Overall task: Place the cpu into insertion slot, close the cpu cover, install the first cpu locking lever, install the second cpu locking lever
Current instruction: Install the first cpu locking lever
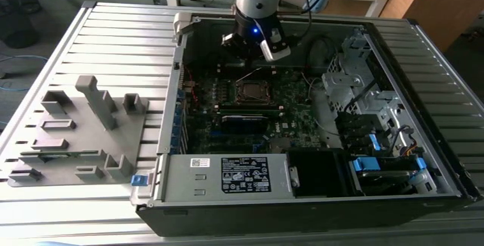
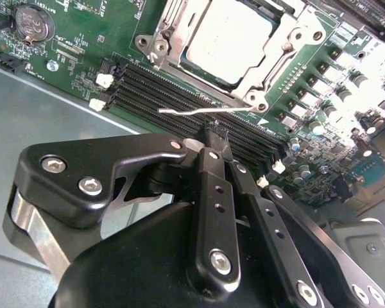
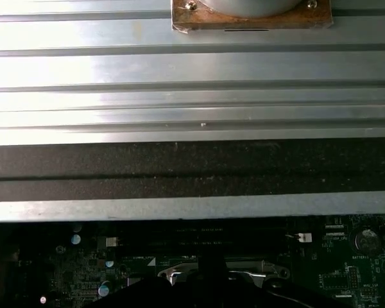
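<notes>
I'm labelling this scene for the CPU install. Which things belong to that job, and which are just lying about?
Job in hand:
- cpu
- cpu cover, down over the cpu
- locking lever, sticking out sideways
- claw, near that lever

Lying about:
- grey holder tray
- memory slots
- coin battery
- power supply

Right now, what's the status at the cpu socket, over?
Hand shut, empty, tip beside the loose locking lever. Cpu seated, cpu cover looks down over it. Nothing between hand and lever.
</notes>
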{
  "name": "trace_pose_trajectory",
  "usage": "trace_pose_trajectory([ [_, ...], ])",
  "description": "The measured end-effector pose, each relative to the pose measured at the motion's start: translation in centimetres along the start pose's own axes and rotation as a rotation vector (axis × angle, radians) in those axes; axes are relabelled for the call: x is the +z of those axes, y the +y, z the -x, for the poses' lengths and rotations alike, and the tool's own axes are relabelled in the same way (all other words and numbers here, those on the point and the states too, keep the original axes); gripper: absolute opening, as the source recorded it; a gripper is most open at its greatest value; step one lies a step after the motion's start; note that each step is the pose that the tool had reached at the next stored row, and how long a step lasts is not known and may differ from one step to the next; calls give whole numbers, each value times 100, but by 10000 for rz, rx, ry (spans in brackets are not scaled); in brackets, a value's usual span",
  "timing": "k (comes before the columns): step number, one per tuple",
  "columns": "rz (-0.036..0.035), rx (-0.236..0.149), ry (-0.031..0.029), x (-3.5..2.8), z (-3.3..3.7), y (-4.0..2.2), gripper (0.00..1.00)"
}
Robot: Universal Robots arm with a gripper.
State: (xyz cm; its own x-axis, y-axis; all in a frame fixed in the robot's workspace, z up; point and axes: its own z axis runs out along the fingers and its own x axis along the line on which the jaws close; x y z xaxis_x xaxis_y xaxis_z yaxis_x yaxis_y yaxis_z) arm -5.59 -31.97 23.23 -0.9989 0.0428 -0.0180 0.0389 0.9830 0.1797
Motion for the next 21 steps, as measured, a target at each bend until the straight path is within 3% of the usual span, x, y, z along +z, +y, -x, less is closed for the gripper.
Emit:
trace_pose_trajectory([
  [21,-2,1,1,35,51,-7,11],
])
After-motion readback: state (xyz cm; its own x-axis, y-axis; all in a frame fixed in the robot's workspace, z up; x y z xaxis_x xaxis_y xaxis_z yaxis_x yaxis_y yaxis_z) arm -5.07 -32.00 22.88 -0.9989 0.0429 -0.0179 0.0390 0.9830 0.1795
